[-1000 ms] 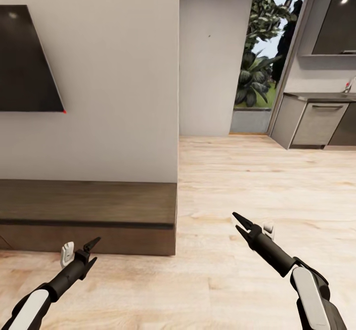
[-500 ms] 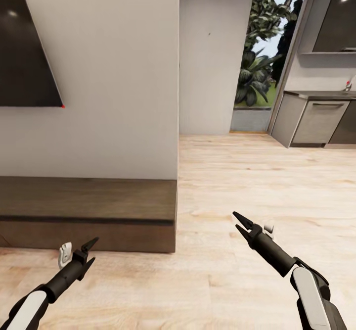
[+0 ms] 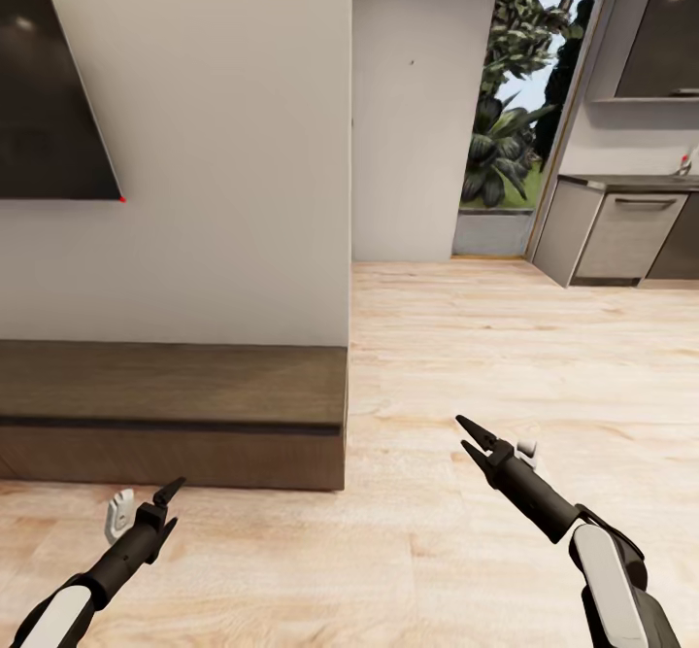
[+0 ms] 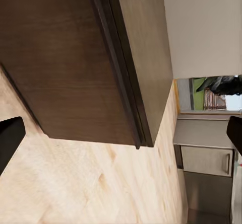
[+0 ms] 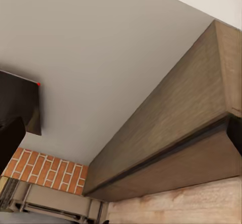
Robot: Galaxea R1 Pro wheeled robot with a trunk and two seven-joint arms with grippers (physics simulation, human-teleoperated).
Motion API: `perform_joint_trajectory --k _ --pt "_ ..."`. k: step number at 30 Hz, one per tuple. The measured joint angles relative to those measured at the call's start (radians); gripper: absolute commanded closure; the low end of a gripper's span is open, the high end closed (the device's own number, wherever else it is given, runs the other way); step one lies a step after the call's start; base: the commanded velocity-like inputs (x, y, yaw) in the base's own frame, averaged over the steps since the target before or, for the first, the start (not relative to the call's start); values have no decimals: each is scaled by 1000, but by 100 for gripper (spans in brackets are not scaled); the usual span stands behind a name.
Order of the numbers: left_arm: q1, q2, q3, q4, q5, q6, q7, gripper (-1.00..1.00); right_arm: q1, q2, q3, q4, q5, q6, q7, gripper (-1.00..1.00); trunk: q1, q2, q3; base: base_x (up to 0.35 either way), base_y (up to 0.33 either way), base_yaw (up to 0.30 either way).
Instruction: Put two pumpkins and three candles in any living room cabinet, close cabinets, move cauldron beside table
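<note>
Since a second ago the whole head view has tilted or shifted: the cabinet and the dark screen sit higher in the picture and more bare floor shows in front of the cabinet, which is the camera's move. Against that, the left gripper [image 3: 167, 505] has sunk lower and a little further left in the picture, while the right gripper [image 3: 473, 437] holds almost the same spot.

Nearest, both arms reach forward over the pale wooden floor [image 3: 427, 551]. The left gripper's black fingers stand a little apart with nothing between them; the right gripper's two pointed fingers likewise stand slightly parted and hold nothing.

Just beyond the left gripper lies the cabinet [image 3: 175, 415], a long low dark-brown unit against the wall, its front flush and closed, its right end stopping at the wall's corner. The left wrist view shows its front and top edge [image 4: 91, 63] close up above the floor; the right wrist view shows its length [image 5: 171, 148] running along the pale wall towards a brick section.

Above the cabinet a dark screen [image 3: 49, 94] hangs on the white wall [image 3: 233, 143]. Further right the floor runs to a tall window [image 3: 524, 94] with green plants outside, and at far right stand grey kitchen cupboards [image 3: 621, 240] under a dark counter.
</note>
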Motion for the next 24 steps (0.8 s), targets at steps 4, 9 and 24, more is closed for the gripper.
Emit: perform_joint_trajectory --k 4,9,24 --pt "0 0 -1 1 -6 1 -64 -100 -1 4 16 -57 0 11 -5 -100 15 -28 -12 0 0 0" --pt "0 2 -1 1 -8 5 -117 -100 -1 12 138 -117 11 52 -68 -100 35 -63 -28 0 0 0" --pt "0 -5 -4 1 -10 -2 -124 -100 -13 47 428 -140 11 57 -764 -100 92 -168 -75 0 0 0"
